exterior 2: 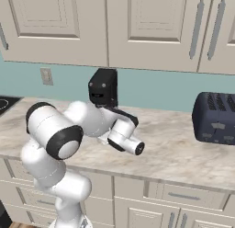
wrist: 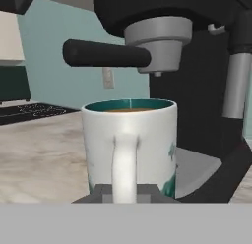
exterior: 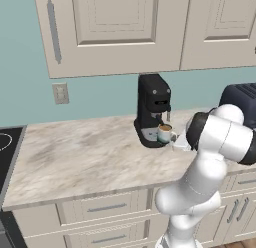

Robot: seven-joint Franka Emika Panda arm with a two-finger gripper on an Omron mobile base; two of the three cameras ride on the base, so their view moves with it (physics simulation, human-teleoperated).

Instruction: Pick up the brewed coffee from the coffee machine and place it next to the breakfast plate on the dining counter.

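White mug (exterior: 164, 132) of brewed coffee sits on the round drip base of the black coffee machine (exterior: 153, 108) in my left base view, on the marble-look counter (exterior: 85, 159) under the wall cabinets (exterior: 115, 29). My arm reaches in from the right, its wrist just beside the mug; I can't make out the fingertips here. A dark blue toaster (exterior: 241, 99) stands at the right edge.

Right base view: my arm's body hides the mug and the machine's lower half; the machine's boxy top pokes up behind it. The toaster is well apart to the right.

Hand view: the mug fills the centre, handle facing me, brown liquid at the rim, in front of the grey spout and a little to its left. My gripper (wrist: 125, 191) is pinched together on the handle's lower end.
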